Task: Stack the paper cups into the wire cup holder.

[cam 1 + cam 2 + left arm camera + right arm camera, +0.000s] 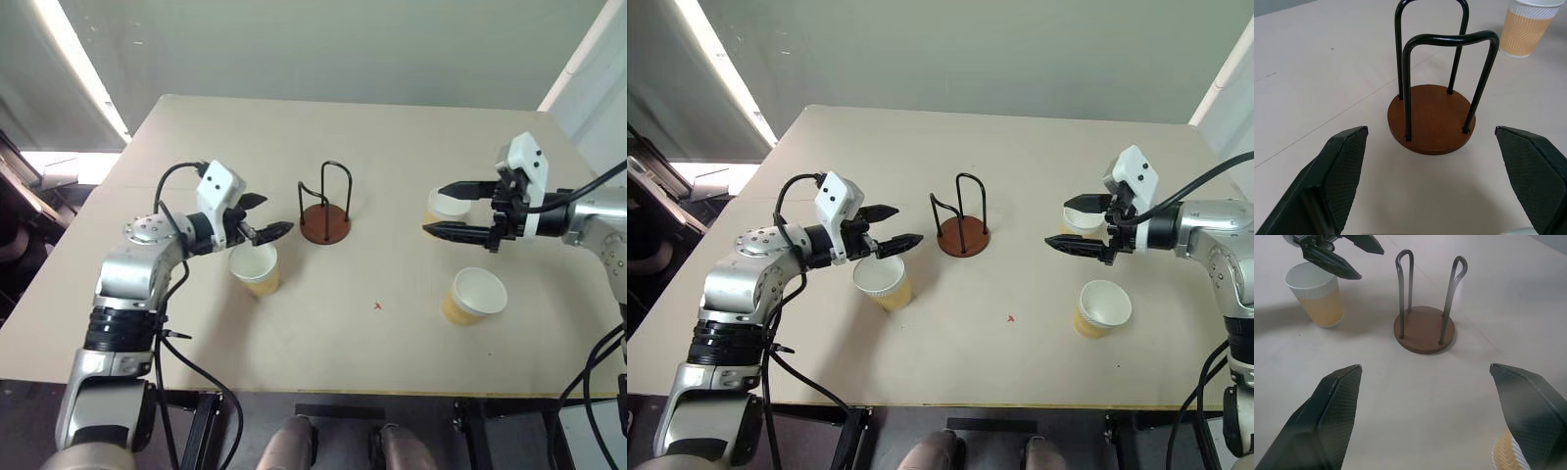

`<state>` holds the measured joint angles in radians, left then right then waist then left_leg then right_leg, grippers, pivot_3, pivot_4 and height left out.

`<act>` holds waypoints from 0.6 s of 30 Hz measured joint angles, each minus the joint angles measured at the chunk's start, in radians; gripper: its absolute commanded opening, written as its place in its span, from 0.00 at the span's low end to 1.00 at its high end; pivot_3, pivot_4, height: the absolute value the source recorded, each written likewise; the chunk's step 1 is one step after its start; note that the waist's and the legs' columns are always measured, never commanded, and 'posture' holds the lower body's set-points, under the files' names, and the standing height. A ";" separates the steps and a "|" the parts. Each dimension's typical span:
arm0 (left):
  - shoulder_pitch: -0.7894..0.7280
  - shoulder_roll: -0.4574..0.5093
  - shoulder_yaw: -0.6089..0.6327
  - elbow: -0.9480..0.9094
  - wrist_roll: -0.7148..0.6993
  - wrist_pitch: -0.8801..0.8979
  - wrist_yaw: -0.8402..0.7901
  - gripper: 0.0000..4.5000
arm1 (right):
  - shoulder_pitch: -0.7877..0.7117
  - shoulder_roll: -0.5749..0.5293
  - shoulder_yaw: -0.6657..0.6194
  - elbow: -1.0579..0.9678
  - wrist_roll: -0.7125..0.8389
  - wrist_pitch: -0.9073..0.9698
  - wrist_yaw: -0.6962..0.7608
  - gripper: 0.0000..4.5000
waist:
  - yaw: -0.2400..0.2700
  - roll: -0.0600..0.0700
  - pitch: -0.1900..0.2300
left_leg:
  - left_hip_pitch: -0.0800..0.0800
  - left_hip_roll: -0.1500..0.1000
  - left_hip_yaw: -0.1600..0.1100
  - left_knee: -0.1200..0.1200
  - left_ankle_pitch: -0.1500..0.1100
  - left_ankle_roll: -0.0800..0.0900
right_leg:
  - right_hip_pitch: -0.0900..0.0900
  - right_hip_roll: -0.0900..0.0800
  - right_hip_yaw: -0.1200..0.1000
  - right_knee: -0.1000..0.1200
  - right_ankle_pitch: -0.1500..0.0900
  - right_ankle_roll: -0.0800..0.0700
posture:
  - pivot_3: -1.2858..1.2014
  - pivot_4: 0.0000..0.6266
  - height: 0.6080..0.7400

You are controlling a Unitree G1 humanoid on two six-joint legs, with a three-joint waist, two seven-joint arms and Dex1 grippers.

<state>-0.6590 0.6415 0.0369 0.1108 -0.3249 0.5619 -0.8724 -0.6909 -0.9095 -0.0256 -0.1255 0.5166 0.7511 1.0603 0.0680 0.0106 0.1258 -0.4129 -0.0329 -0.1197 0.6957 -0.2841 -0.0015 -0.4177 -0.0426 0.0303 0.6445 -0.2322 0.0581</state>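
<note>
Wire cup holder (325,217) between paper cups (256,269)

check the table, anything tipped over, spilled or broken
Nothing stands out. All three paper cups stand upright on the table, and the wire cup holder stands upright and empty between them.

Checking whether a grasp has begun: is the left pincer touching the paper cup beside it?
Apart. In the right wrist view the left pincer hangs open above the paper cup, with bare table between its fingertips and the rim.

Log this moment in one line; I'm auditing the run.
holder: wire cup holder empty | paper cups: three on table | left gripper: open, empty | right gripper: open, empty
</note>
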 measured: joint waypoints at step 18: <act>-0.036 -0.039 -0.015 0.044 0.004 -0.022 -0.002 1.00 | -0.010 -0.016 -0.005 -0.009 0.002 0.028 -0.016 0.96 | 0.002 0.000 0.000 | 0.000 0.000 0.000 0.000 0.000 0.000 | 0.000 0.000 0.000 0.000 0.000 0.000 | 0.52 0.24 1.00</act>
<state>-0.6946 0.6020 0.0221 0.1544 -0.3208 0.5399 -0.8742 -0.7010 -0.9258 -0.0308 -0.1345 0.5183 0.7794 1.0443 0.0696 0.0105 0.1258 -0.4129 -0.0330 -0.1198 0.6961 -0.2841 -0.0016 -0.4176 -0.0427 0.0302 0.6445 -0.2322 0.0582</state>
